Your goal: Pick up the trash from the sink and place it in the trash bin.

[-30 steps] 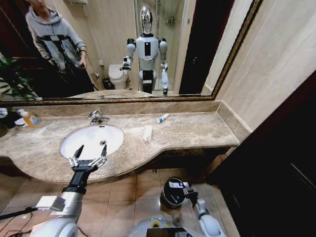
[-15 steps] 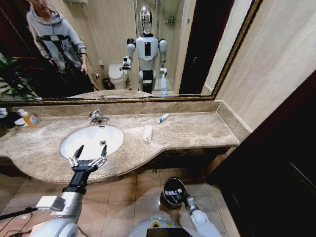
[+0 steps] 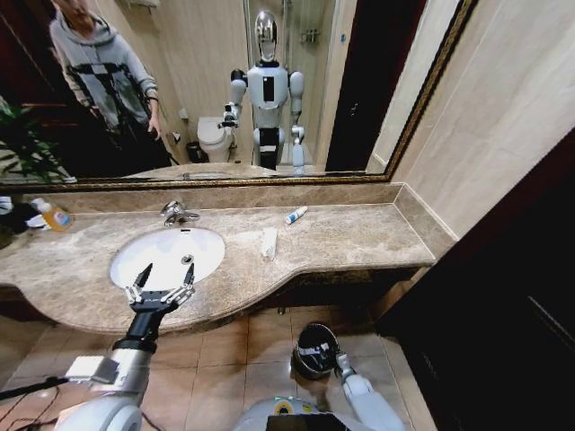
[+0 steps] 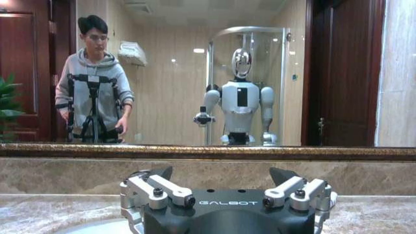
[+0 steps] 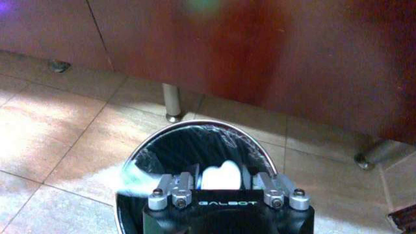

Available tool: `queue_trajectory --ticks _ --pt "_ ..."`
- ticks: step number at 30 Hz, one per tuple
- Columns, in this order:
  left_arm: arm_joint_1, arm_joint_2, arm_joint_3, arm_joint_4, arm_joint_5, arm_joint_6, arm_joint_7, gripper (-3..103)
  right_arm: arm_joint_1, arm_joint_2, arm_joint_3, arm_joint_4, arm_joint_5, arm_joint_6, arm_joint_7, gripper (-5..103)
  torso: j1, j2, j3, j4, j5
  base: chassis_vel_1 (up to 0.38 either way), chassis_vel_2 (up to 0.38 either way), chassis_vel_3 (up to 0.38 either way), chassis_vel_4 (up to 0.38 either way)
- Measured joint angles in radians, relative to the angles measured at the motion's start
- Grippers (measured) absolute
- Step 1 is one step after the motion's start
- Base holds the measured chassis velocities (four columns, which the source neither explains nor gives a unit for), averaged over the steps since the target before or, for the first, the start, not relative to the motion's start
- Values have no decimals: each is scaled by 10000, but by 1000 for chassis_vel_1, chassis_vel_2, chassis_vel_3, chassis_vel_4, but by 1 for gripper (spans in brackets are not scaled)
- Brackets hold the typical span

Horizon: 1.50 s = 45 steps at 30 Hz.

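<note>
- Right gripper [image 5: 219, 181] hangs over the trash bin [image 5: 256, 146] on the floor tiles, fingers parted; a white bit [image 5: 219, 176] between them is still held
- Left gripper [image 3: 160, 285] hovers spread open at the sink's [image 3: 202, 241] near rim
- White tube [image 3: 296, 215] and white packet [image 3: 269, 242] lie on the counter beyond

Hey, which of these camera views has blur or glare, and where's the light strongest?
Right wrist view: soft overall, with a smeared pale-green streak beside the end effector over the trash bin, and a bright patch on the floor tiles. Head view: wide-angle bending of the mirror frame; the sink is brightest. Left wrist view: fairly sharp, with ceiling light reflected in the mirror.
</note>
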Motion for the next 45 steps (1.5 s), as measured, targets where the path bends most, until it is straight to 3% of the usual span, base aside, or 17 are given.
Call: queue_trajectory --ticks 1,4,6,9,12,13,15,16,20,22,26,27,32,34,36,38,45 --pt "0 0 0 0 0 0 0 100 0 0 0 0 0 0 0 46 0 0 0 0 0 0 0 0 0" --pt "0 0 0 0 0 0 0 100 -51 -43 -1 52 1 -5 35 62 0 0 0 0 0 0 0 0 0" --pt "0 0 0 0 0 0 0 100 -68 -52 -1 72 4 -5 41 62 0 0 0 0 0 0 0 0 0" --pt "0 0 0 0 0 0 0 100 -140 -67 -1 135 21 4 120 79 0 0 0 0 0 0 0 0 0" --pt "0 0 0 0 0 0 0 100 -170 -66 3 164 21 18 205 84 0 0 0 0 0 0 0 0 0" --pt "0 0 0 0 0 0 0 100 -221 -64 8 235 21 23 283 94 0 0 0 0 0 0 0 0 0" --pt "0 0 0 0 0 0 0 100 -254 -64 10 293 21 23 309 94 0 0 0 0 0 0 0 0 0" --pt "0 0 0 0 0 0 0 100 -310 -66 16 395 21 23 328 99 0 0 0 0 0 0 0 0 0" --pt "0 0 0 0 0 0 0 100 -693 -99 113 1216 -11 -80 406 100 0 0 0 0 4 0 0 0 0" --pt "0 0 -1 0 0 0 0 100 -1393 -296 155 2691 353 -552 345 100 0 0 -1 3 1 0 0 0 0" --pt "0 0 0 0 0 0 0 100 -2175 -514 154 4050 1111 -856 304 100 0 0 0 -2 -1 0 0 0 0" --pt "0 0 0 0 0 0 0 100 -3083 -637 460 5560 1429 -689 521 100 -2 1 -2 0 2 0 0 0 0" --pt "0 0 0 0 0 0 0 100 -4221 -746 802 7288 1946 -482 853 100 -1 0 -2 1 1 0 0 0 0" --pt "0 0 0 1 0 0 0 100 -5676 -819 943 9674 3068 -678 864 100 -3 1 -1 -1 1 0 0 0 0" --pt "0 0 -1 0 0 0 0 100 -5887 -799 983 10108 3208 -709 866 100 -2 1 -1 -1 3 0 0 0 0" --pt "0 0 0 0 0 0 0 100 -6564 -643 1216 11865 3763 -875 852 100 -2 1 -2 0 1 0 0 0 0" --pt "0 0 0 0 0 0 0 100 -7008 -544 1426 14726 4135 -1222 694 100 -2 1 -1 0 -1 0 0 0 0"
